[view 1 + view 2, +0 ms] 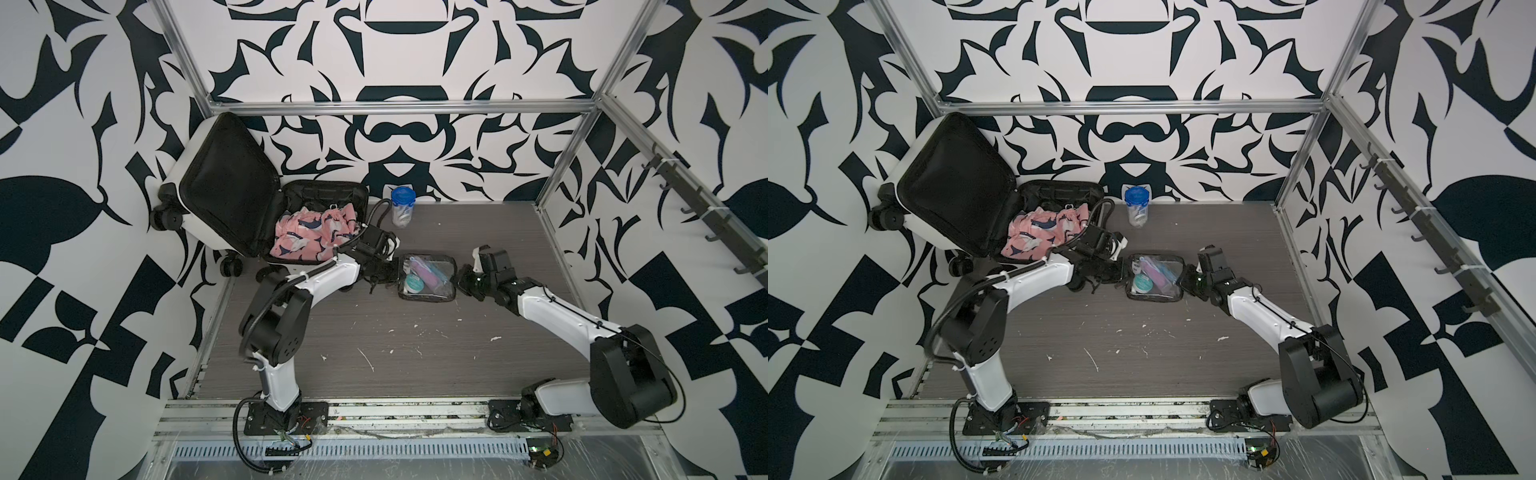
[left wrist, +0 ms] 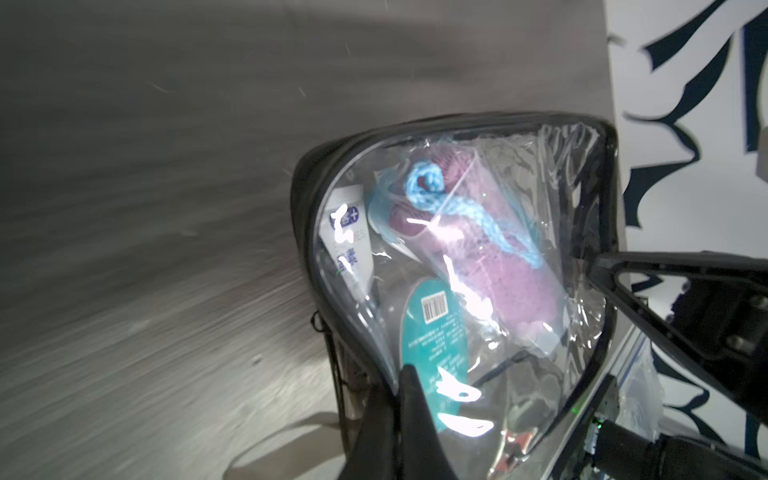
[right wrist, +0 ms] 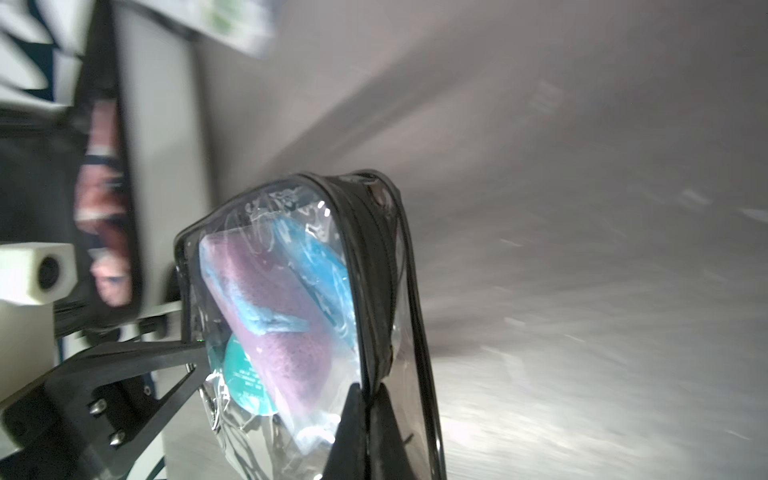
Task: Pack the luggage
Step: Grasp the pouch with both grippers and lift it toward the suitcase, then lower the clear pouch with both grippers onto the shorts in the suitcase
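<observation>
Left gripper point(image 1: 394, 273) is clamping the pouch point(image 1: 428, 276) by the black trim on one short side. In the left wrist view its fingers point(image 2: 409, 399) are pinching that trim tight, with no gap showing.

Right gripper point(image 1: 462, 281) is clamping the opposite short side. In the right wrist view its jaws are sitting closed on the trim and zip edge.

The pouch is hanging between the two grippers, low over the surface point(image 1: 415, 353), in both top views. It is clear of the surface, not resting on it. Both wrist views are blurring the surface behind it.

Through the clear wall a purple roll point(image 2: 498, 266) wound with blue yarn is showing. A teal tin point(image 2: 428, 328) and a white tube point(image 2: 349, 245) are lying beside it.

The luggage point(image 1: 228, 183) is lying open beyond the left gripper and off to its left, near it but not touching it. Its lid is standing up, with the black lining facing the arms. A pink garment point(image 1: 311, 232) is lying crumpled in the lower half. The left forearm is passing just beside the luggage's near corner.

A blue-capped jar point(image 1: 402, 205) is standing upright beyond the left gripper, just beside the luggage's far right end and well apart from the right gripper.

The pouch is sitting outside the luggage, to the right of its near corner.
</observation>
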Action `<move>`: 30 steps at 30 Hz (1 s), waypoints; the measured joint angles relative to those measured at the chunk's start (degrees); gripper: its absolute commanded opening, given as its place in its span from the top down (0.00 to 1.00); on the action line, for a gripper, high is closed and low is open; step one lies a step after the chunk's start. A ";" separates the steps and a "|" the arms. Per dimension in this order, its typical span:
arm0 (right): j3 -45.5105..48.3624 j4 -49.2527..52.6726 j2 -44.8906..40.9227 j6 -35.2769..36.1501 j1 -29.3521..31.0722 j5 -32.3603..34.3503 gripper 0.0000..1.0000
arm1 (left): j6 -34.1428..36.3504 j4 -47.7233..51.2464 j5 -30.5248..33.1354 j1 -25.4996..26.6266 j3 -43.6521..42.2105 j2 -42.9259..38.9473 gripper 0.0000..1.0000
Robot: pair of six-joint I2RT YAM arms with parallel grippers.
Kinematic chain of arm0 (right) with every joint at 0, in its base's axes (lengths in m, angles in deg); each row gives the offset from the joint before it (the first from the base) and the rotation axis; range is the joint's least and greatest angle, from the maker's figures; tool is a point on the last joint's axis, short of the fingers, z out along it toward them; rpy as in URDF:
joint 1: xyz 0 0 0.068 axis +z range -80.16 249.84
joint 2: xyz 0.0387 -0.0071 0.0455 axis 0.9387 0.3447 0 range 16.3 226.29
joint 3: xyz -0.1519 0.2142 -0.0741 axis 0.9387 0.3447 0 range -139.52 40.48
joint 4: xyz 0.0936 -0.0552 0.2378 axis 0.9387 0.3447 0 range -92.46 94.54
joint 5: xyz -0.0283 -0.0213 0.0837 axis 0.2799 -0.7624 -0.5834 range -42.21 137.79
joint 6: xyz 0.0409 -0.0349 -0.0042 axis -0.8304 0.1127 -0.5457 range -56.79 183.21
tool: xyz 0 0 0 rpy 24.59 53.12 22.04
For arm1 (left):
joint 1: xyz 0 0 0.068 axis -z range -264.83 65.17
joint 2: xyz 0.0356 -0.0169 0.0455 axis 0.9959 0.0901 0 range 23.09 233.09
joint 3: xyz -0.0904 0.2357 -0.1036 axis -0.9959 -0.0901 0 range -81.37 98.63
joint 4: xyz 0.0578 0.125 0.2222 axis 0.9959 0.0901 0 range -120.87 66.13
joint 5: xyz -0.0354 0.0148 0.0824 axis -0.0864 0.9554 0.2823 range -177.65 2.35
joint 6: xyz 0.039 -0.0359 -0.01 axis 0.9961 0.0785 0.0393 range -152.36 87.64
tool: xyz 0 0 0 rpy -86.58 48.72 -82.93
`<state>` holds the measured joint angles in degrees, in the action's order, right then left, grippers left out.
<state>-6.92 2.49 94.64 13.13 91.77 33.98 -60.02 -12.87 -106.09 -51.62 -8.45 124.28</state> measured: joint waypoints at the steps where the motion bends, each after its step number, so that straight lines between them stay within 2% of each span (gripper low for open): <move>1: -1.99 -0.09 0.17 -0.26 1.49 0.57 1.00 | 0.50 1.36 1.05 -0.85 0.35 -1.84 1.00; 5: -10.97 -1.09 3.45 -1.46 6.25 1.73 1.00 | 3.21 6.32 5.42 -4.44 2.25 -8.72 1.00; 13: -34.40 -3.74 24.41 -3.04 13.97 2.40 1.00 | 7.30 10.95 9.90 -17.31 4.33 -16.00 1.00; 21: -58.34 -3.76 47.10 -5.77 18.64 0.59 1.00 | 8.17 9.42 11.91 -27.87 2.97 -16.31 1.00; 30: -84.78 3.61 67.28 -7.41 21.35 -2.51 1.00 | 8.17 7.13 11.10 -35.06 2.40 -13.09 1.00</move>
<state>-91.70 6.10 161.92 5.72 113.13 31.47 -51.85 -5.74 -94.98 -86.68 -6.04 111.19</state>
